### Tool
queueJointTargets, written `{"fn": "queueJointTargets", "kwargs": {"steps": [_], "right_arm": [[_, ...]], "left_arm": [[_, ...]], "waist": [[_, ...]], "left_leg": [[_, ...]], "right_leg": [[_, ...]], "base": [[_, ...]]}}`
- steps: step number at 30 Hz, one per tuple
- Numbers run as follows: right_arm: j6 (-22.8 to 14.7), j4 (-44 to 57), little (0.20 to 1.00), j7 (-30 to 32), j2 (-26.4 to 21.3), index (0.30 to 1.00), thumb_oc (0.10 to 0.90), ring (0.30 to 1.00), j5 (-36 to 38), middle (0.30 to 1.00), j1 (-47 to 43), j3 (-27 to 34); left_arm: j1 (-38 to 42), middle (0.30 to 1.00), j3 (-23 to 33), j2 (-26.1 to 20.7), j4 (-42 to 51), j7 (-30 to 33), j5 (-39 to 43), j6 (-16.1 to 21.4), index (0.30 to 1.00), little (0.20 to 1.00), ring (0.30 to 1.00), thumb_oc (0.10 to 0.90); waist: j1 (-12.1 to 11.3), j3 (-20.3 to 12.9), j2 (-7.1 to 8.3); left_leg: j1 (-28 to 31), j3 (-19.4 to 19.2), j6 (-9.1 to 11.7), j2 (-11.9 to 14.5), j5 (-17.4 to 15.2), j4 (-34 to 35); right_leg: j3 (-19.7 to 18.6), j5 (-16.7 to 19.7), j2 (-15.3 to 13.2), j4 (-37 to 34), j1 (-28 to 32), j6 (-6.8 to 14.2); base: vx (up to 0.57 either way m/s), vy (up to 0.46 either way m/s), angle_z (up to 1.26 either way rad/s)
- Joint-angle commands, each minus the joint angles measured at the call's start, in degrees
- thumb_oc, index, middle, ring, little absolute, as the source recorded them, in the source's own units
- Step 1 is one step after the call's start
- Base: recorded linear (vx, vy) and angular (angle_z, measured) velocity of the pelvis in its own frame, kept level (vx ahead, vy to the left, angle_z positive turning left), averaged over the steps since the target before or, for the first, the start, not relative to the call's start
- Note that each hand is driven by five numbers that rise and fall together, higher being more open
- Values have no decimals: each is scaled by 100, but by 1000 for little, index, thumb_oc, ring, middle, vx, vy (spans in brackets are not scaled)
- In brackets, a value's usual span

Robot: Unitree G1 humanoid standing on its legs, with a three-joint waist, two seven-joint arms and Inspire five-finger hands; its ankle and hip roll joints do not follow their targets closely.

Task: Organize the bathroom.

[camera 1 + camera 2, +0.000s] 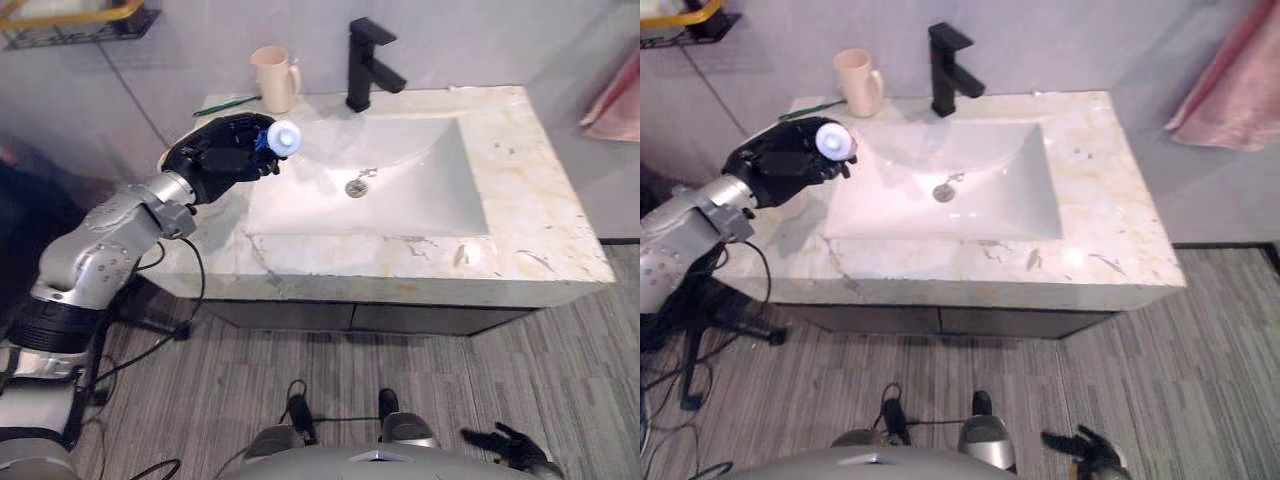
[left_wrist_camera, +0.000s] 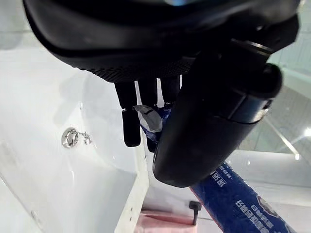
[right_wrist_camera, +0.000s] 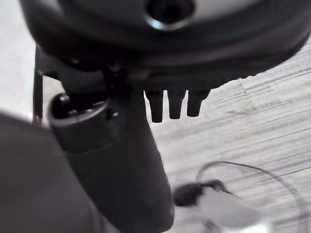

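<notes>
Left hand [image 1: 225, 150] has its fingers curled tight round a blue tube [image 2: 238, 199] w/ a white cap [image 1: 285, 137], held over the sink's left rim, long axis pointing up toward the head camera. The beige cup [image 1: 274, 78] and green toothbrush [image 1: 228, 101] sit just behind on the marble surface [image 1: 540, 230], closest to this arm, so prob the drop spot. Right hand [image 1: 510, 445] hangs low over the floor w/ relaxed fingers.

My left robot hand [image 1: 225, 148] is black, closed round a blue tube [image 2: 238, 201] with a white cap [image 1: 284, 137]; the surface [image 1: 540, 230] is cream marble with brown veins; the sink [image 1: 400, 190] is white; the tap [image 1: 368, 64] black; the cup [image 1: 274, 78] beige; the floor [image 1: 560, 380] grey-streaked wood grain.
</notes>
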State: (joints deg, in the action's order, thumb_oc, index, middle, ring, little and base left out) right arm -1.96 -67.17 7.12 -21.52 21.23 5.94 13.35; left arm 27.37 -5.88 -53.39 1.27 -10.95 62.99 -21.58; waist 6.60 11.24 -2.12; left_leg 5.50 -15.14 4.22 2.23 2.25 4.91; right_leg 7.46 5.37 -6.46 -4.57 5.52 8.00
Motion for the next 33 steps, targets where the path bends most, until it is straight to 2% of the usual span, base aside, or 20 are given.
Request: {"fn": "queueJointTargets", "kwargs": {"steps": [1,4,9,11,14,15,16,17,19,21,23,25,26,27,28,29,30,31,32,33], "right_arm": [[-57,-3,900,1298,-1198,900,800,900,477,900,214,55],[-203,38,900,2082,-1982,900,800,900,802,900,70,837],[-629,463,900,3213,-3033,900,800,900,425,900,-282,1512],[-695,901,900,3697,-3472,900,800,900,171,900,-518,1583],[-721,1431,900,4015,-3721,900,800,900,-165,900,-748,1472],[-690,2557,900,4120,-3948,900,800,900,-648,900,-1122,1241],[-581,2779,900,4099,-3988,900,800,900,-708,900,-1204,1203],[-673,3014,900,3969,-4022,900,800,900,-808,900,-1304,1149],[-487,4303,900,3169,-4099,900,800,900,-909,900,-1830,785],[-274,5127,900,2584,-4022,900,800,900,-816,900,-2166,478],[-390,5721,900,1923,-3848,900,800,900,-646,900,-2551,108],[-450,5917,900,1621,-3745,900,800,900,-511,900,-2829,-121],[-502,6075,900,1240,-3637,900,800,900,-165,900,-3265,-471],[-422,6179,900,957,-3525,900,800,900,-23,900,-3626,-722],[-398,6172,900,945,-3515,900,800,900,-10,900,-3738,-818],[-345,6183,900,690,-3463,900,800,900,314,900,-4119,-1115],[-157,6174,900,420,-3405,900,800,900,518,900,-4424,-1314],[-134,6155,900,396,-3406,900,800,900,537,900,-4485,-1350],[-47,6121,900,180,-3393,900,800,900,911,900,-4716,-1554],[428,6002,900,-324,-3264,900,800,900,1379,900,-5037,-1775]], "left_arm": [[1127,300,544,-14,-227,-152,804,440,300,300,300,400],[1460,300,329,-318,-497,-197,1126,365,300,300,300,400],[2040,300,-190,-600,-736,-27,1601,352,300,300,300,400],[2278,300,-419,-654,-884,4,1728,370,300,300,300,400],[2452,300,-600,-670,-971,68,1827,392,300,300,300,400],[2515,300,-695,-641,-947,189,1885,408,300,300,300,400],[2524,300,-702,-624,-928,218,1887,404,300,300,300,400],[2538,300,-709,-600,-900,261,1897,396,300,300,300,400],[2558,300,-661,-462,-740,462,1858,320,300,300,300,400],[2521,300,-557,-384,-578,591,1822,231,300,300,300,400],[2491,300,-473,-257,-473,670,1735,142,300,300,300,400],[2493,300,-463,-185,-513,642,1689,126,300,300,300,400],[2532,300,-497,-51,-618,556,1591,109,300,300,300,400],[2557,300,-526,45,-688,506,1499,125,300,300,300,400],[2573,300,-547,75,-708,490,1478,126,300,300,300,400],[2633,300,-640,171,-782,442,1425,149,300,300,300,400],[2674,300,-693,236,-848,412,1388,178,300,300,300,400],[2681,300,-684,234,-865,401,1380,184,300,300,300,400],[2731,300,-717,293,-911,376,1339,185,300,300,300,400],[2790,300,-792,376,-999,345,1294,227,300,300,300,400]], "waist": [[-28,-403,-26],[-14,-499,-26],[-52,-595,-31],[-80,-651,-39],[-109,-674,-39],[-141,-712,-44],[-148,-717,-44],[-158,-724,-47],[-192,-744,-30],[-198,-750,-17],[-217,-769,6],[-218,-787,14],[-263,-817,35],[-274,-827,44],[-286,-834,51],[-338,-860,73],[-365,-873,84],[-351,-867,79],[-379,-877,97],[-422,-892,113]], "left_leg": [[-186,39,115,154,-106,-258],[-95,4,118,147,-117,-161],[-2,-14,116,120,-161,-86],[3,-13,111,111,-177,-84],[8,3,102,100,-195,-91],[20,34,77,81,-209,-74],[22,41,73,78,-213,-72],[25,52,66,73,-217,-70],[32,92,51,71,-223,-64],[36,115,46,73,-221,-53],[47,150,46,77,-222,-36],[60,164,49,74,-229,-32],[77,182,56,75,-231,-26],[84,194,68,73,-235,-25],[87,201,69,73,-234,-24],[94,225,75,69,-232,-21],[93,249,86,63,-231,-23],[91,253,87,61,-231,-23],[90,269,97,62,-223,-21],[86,305,112,56,-219,-29]], "right_leg": [[84,-583,314,150,-252,-54],[62,-576,339,129,-242,-26],[63,-574,357,91,-199,-14],[62,-575,365,96,-207,-15],[56,-585,373,113,-209,-18],[38,-599,387,122,-211,-21],[37,-601,389,123,-212,-21],[34,-603,390,126,-214,-22],[26,-619,394,142,-220,-30],[33,-629,393,161,-231,-37],[38,-639,401,167,-229,-52],[58,-642,401,164,-215,-58],[90,-643,405,152,-188,-68],[124,-640,397,133,-165,-69],[133,-639,397,127,-156,-72],[163,-635,397,115,-133,-80],[192,-633,394,109,-118,-81],[195,-633,393,106,-116,-81],[221,-633,387,100,-99,-88],[260,-626,381,102,-87,-87]], "base": [[50,-11,-27],[40,-2,-3],[0,0,0],[0,0,0],[11,-1,-3],[18,0,-6],[19,-1,-7],[11,-1,-7],[4,-3,-2],[0,0,0],[0,0,0],[14,-10,9],[28,-10,16],[28,-10,13],[27,-8,15],[25,-8,12],[24,-7,11],[16,-5,3],[15,-7,4],[16,-9,12]]}}
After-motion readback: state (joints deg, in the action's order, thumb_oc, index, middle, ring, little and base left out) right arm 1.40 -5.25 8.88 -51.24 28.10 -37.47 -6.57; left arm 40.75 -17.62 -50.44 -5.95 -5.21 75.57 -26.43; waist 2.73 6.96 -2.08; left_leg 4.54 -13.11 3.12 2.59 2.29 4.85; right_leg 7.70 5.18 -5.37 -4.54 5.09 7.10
